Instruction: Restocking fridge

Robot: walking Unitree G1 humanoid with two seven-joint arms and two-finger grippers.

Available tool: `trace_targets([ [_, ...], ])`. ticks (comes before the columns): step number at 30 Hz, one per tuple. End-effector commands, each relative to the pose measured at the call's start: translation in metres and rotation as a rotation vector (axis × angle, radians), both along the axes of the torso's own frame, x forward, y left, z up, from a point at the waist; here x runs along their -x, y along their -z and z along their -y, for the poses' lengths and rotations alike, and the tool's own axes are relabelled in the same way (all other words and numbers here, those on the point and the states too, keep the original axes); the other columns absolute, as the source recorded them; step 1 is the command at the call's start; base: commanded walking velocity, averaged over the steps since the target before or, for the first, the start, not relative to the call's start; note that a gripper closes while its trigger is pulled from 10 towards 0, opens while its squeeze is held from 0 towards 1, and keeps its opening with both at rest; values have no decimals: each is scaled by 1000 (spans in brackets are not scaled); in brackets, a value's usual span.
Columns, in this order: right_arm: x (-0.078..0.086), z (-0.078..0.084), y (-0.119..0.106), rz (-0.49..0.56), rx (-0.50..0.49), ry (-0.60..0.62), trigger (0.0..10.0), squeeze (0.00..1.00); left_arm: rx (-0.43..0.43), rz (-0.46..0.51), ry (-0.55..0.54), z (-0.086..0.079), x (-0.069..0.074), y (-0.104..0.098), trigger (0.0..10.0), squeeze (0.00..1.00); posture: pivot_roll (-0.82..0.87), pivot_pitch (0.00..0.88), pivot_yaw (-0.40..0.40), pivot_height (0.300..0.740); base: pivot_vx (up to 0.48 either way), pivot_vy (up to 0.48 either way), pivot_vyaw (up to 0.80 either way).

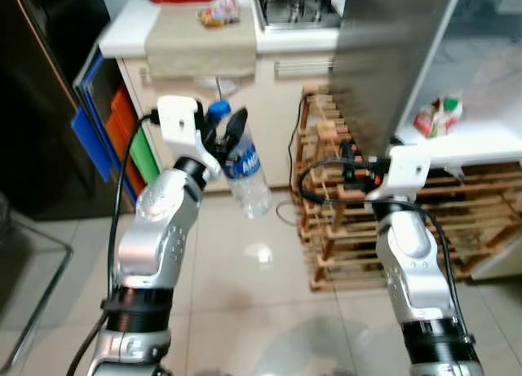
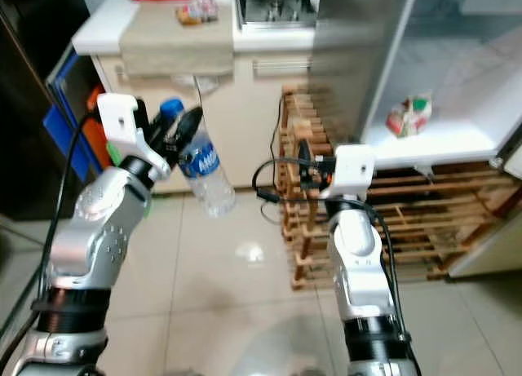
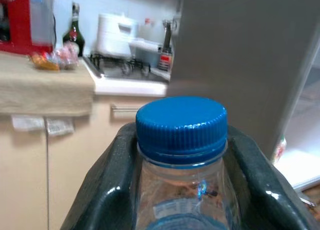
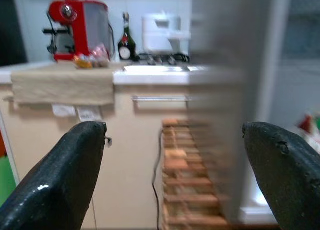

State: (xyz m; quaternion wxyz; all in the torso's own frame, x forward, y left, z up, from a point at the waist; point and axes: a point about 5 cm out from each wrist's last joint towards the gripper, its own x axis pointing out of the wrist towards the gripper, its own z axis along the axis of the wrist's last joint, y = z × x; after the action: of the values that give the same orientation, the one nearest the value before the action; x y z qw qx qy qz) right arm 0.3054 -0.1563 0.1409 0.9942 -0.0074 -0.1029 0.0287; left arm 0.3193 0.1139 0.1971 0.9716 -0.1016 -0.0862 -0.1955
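Bottle in hand: your left gripper (image 1: 227, 134) clamps a clear plastic water bottle with a blue screw cap (image 1: 245, 168) just below the cap, one black finger on each side of the neck. In the left wrist view the cap (image 3: 181, 123) sits squarely between the two fingers (image 3: 107, 190). The bottle hangs tilted, base angled down and to your right, above the pale tiled floor (image 1: 245, 311) and in front of a cream kitchen cabinet (image 1: 245, 107).

Your right gripper (image 4: 175, 170) is raised, its fingers spread wide with nothing between them; through the gap you see the cabinet front and a slatted wooden rack (image 1: 334, 205). The right arm sits just in front of that rack.

Fridge: the grey fridge door (image 1: 391, 58) stands open on your right, above the rack. Behind it you have a white fridge shelf (image 1: 481, 139) with a small red, green and white packet (image 1: 438, 115) lying on it. The bottle is well apart from the shelf, on the far side of the rack and door.

Counter: a white worktop (image 1: 130, 33) carries a beige cloth (image 1: 200, 42) draped over the edge, a small snack packet (image 1: 218, 15), a gas hob (image 1: 295, 7) and a red appliance (image 4: 75, 28). A dark glass bottle (image 4: 126, 43) stands beside the red appliance. Blue, orange and green flat panels (image 1: 114, 131) lean beside the cabinet on your left.
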Motion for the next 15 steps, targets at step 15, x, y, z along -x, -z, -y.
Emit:
trace_targets([
  [15,1,7,3,-24,17,20,10000,0,-65,48,128,18,10,-4,10000,0,-42,0,48,740,0,-378,-44],
])
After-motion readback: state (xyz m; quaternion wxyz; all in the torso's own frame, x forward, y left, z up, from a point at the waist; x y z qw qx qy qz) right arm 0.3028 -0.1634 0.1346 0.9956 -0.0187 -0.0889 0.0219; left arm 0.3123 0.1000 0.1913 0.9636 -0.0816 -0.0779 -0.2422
